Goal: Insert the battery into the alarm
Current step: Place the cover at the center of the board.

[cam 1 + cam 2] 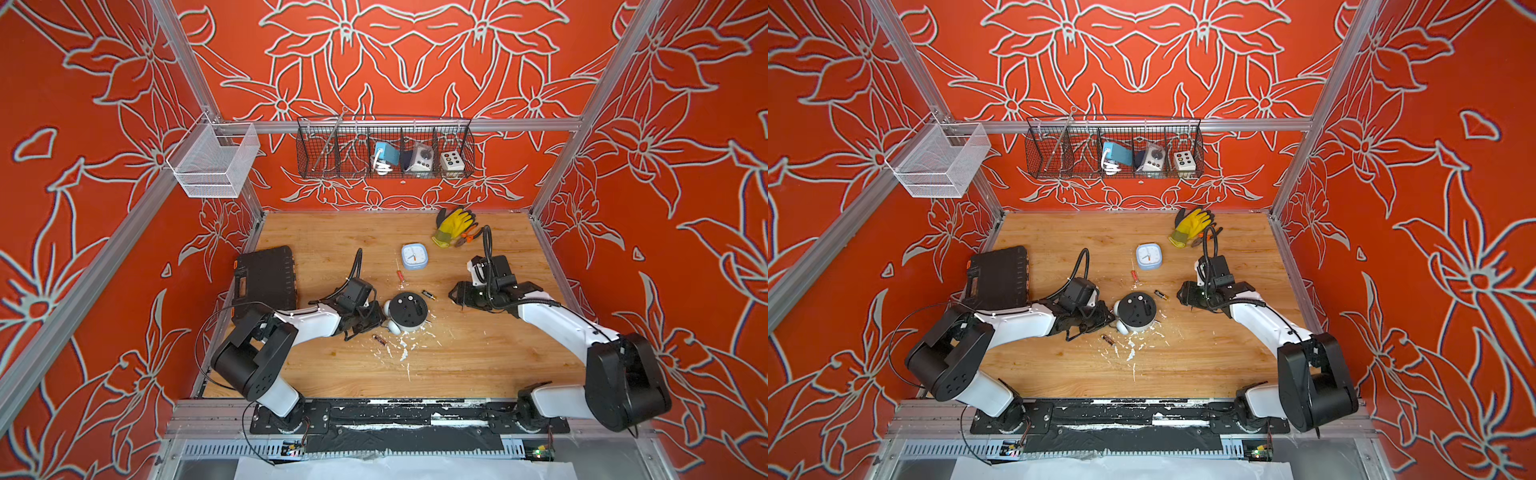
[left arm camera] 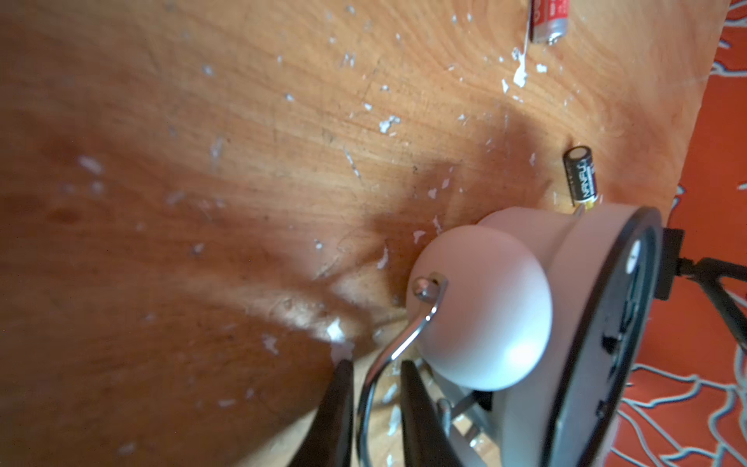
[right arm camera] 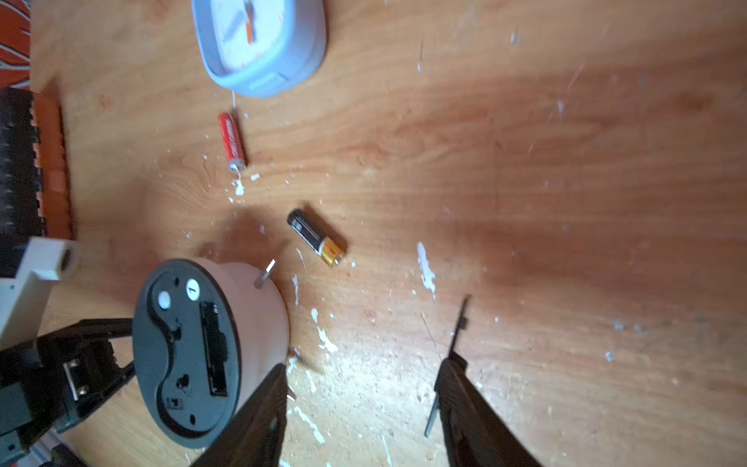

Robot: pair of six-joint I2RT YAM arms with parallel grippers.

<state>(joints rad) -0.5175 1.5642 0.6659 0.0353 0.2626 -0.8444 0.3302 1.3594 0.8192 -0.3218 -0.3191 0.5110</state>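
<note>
Both top views are bright and evenly lit, walls (image 1: 83, 216) bowing at the edges. Wrist views go soft: bench (image 2: 194, 121) blurred up close, a white glare patch, broad shadows, the alarm clock (image 2: 481, 307) smeared out of focus.

White alarm (image 3: 202, 347) with black back, black-and-gold battery (image 3: 317, 238), red battery (image 3: 232, 141), pale blue clock (image 3: 258, 40)

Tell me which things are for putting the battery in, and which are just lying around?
For the job: round alarm clock, black battery, left pincer, right pincer.
Just lying about: blue square clock, yellow glove, pliers, black tool case, black wire basket.
</note>
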